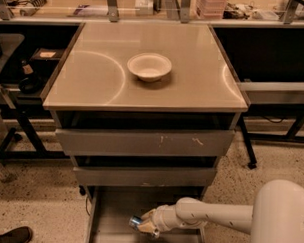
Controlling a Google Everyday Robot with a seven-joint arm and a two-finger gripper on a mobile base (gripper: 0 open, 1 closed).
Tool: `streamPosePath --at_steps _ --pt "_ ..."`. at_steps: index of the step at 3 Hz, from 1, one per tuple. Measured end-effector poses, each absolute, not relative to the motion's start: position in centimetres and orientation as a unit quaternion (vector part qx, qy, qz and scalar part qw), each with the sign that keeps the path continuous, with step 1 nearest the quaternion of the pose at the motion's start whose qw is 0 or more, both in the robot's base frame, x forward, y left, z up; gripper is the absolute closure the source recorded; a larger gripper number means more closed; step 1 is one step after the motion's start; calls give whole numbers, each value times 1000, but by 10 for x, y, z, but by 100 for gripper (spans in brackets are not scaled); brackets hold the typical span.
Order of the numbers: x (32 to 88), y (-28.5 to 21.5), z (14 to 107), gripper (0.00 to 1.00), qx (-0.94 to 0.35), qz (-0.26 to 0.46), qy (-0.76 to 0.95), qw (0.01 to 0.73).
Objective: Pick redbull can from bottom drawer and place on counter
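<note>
The bottom drawer [114, 212] is pulled open below two scuffed grey drawers. Its flat grey floor shows at the bottom of the camera view. The redbull can [135, 222], a small silver and blue cylinder, is held in my gripper, lifted off the drawer floor. My gripper [147, 224] reaches into the drawer from the right on a white arm, and its fingers sit around the can's right end. Most of the can is hidden by the fingers. The counter [93, 81] is the glossy beige top of the cabinet, above the drawers.
A white bowl [149, 66] stands near the middle of the counter. My white arm and base [278, 218] fill the lower right. Dark shelving and table legs flank the cabinet. A shoe [10, 235] shows at the lower left on the speckled floor.
</note>
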State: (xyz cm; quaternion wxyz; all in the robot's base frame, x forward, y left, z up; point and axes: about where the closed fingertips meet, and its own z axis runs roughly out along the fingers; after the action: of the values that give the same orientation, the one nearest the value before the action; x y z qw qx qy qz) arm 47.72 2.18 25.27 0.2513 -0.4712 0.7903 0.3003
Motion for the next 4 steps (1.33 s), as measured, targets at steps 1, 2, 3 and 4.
streamPosePath --at_steps 1,2,3,4 --pt "463 14 296 100 -475 281 791 264" --pt "463 14 296 100 -475 281 791 264" --pt "462 13 315 100 -482 274 788 266" --pt "459 6 353 100 -481 270 786 279"
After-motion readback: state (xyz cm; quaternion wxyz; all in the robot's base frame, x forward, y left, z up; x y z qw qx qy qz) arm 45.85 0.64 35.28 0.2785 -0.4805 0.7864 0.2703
